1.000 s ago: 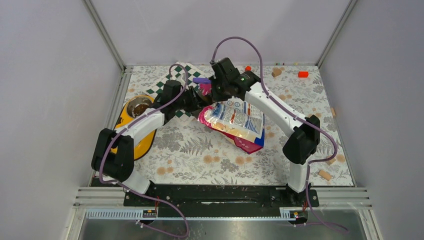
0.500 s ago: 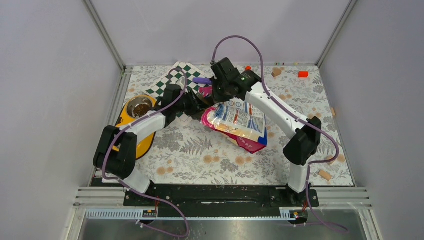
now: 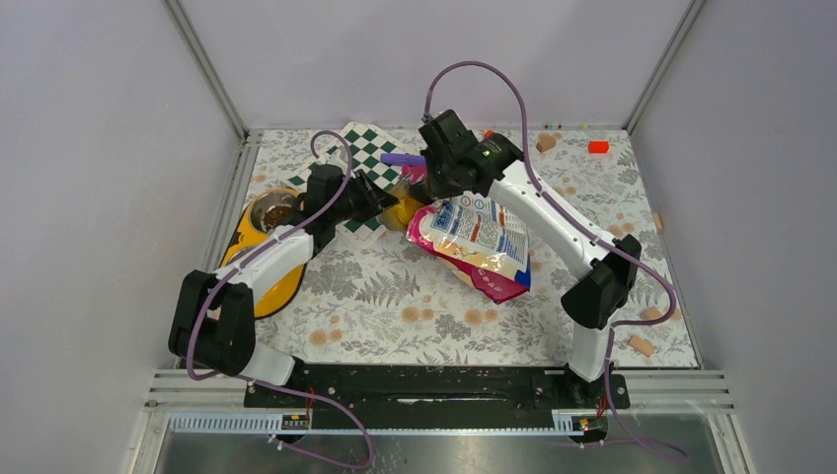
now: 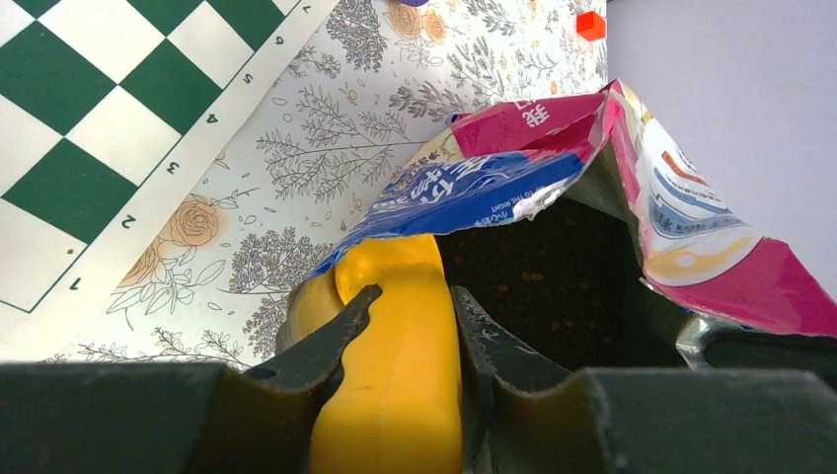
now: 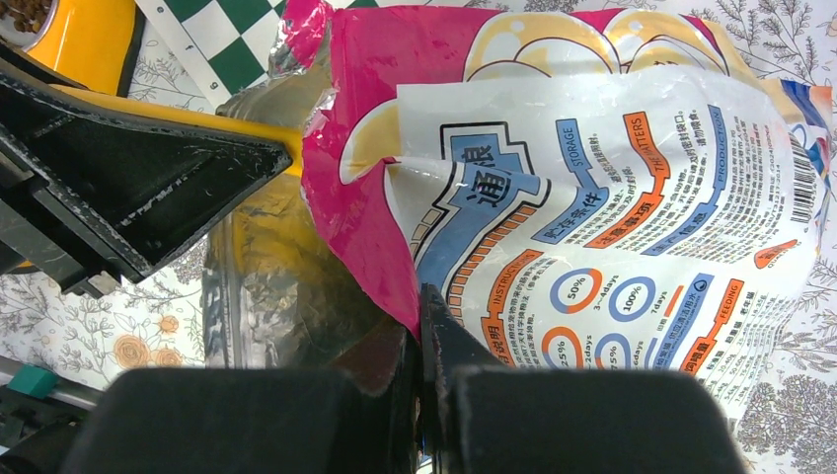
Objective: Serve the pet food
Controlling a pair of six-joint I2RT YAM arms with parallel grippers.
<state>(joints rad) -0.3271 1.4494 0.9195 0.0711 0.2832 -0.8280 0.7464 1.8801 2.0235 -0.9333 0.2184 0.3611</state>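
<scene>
The pink-and-blue pet food bag [image 3: 476, 242] lies mid-table with its torn mouth facing left. My right gripper [image 3: 431, 191] is shut on the bag's upper mouth edge [image 5: 370, 267] and holds it open. My left gripper [image 3: 382, 202] is shut on the handle of the yellow scoop [image 3: 403, 210]. In the left wrist view the scoop [image 4: 395, 375] has its bowl at the bag's mouth, under the blue edge. Dark kibble [image 4: 553, 281] shows inside the bag. The yellow feeder [image 3: 259, 259] sits at the left, and its steel bowl [image 3: 274, 209] holds some kibble.
A green-and-white chessboard mat [image 3: 360, 158] lies behind the left gripper. A purple object [image 3: 399, 158] lies by the right wrist. A red block [image 3: 598, 146] and wooden blocks [image 3: 546, 142] are scattered at the back and right; another wooden block [image 3: 642, 345] lies at the front right.
My left arm has drawn back to the left, bringing the scoop out toward the bag's mouth. The right gripper has lifted the bag's edge slightly, and the bag shifted a little right.
</scene>
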